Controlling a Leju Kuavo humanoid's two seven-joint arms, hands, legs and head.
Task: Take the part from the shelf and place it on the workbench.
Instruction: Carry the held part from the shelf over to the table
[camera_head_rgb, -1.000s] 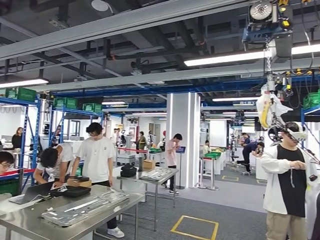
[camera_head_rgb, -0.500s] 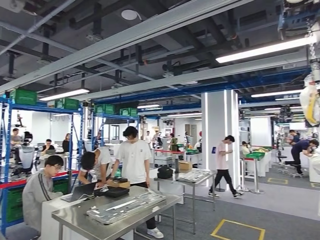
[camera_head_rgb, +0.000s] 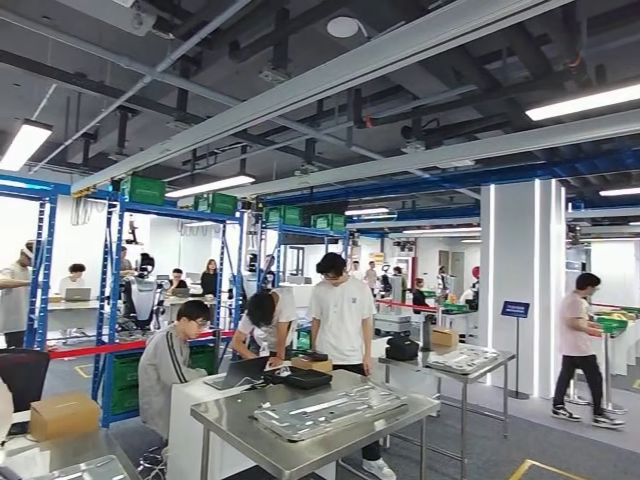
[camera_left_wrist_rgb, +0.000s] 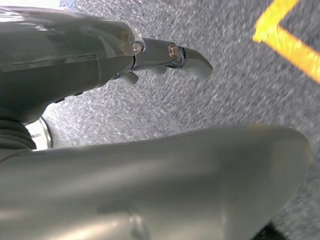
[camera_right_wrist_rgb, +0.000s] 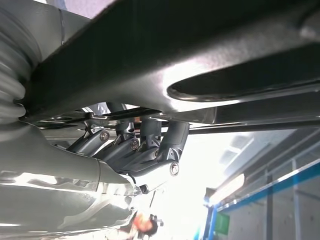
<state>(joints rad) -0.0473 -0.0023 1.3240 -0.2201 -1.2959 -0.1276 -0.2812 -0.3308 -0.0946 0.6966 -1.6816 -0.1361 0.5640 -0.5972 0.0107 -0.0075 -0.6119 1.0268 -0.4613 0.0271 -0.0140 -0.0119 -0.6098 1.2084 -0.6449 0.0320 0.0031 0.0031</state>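
Dark flat part (camera_right_wrist_rgb: 211, 45) is gripped by the right robot hand (camera_right_wrist_rgb: 143, 150) | left robot hand (camera_left_wrist_rgb: 151, 55) is spread over grey floor (camera_left_wrist_rgb: 226, 100) | steel bench (camera_head_rgb: 226, 428) is seen at 6 o'clock

metal tray (camera_head_rgb: 330, 408) lies on table (camera_head_rgb: 249, 443), shelves (camera_head_rgb: 113, 290) behind.

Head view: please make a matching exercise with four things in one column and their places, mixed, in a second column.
Things:
1. green crates
2. cardboard box
3. flat metal part
4. small blue sign

Places:
a. lying on the steel workbench in the middle
b. on top of the blue shelves
c. on a thin stand beside the white pillar
d. on the table in the lower left corner

Pairs: 1-b, 2-d, 3-a, 4-c.
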